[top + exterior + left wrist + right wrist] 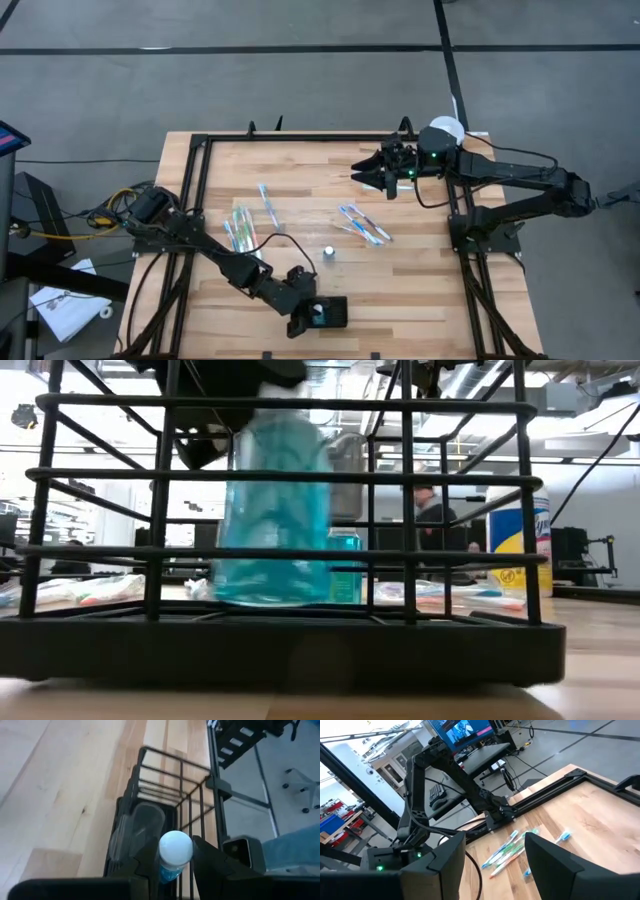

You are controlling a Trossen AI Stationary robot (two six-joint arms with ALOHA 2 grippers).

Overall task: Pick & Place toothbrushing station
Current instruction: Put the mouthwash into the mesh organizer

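Note:
The toothbrushing station (330,313) is a black holder with wire walls (300,550); it stands at the table's near edge, middle. My left gripper (312,315) is above it, shut on a blue see-through bottle (275,510) with a white cap (176,847), which stands inside the wire walls (165,785). My right gripper (362,178) waits open and empty at the far right of the table; its fingers stand apart in the right wrist view (495,865). My left gripper pinches the blue bottle just below its white cap (167,870) between its two fingers (145,862). The fingers come from above, pointing down. The bottle is upright inside the station's wire walls; whether its bottom (270,598) rests on the station's floor I cannot tell.
Toothbrushes lie in groups mid-table (240,228), (268,205), (362,225). A second small white-capped bottle (328,251) stands beyond the station. A white-and-yellow wipes canister (520,545) stands at the far right corner. A black frame (300,138) edges the table. A person (430,510) is in the room behind.

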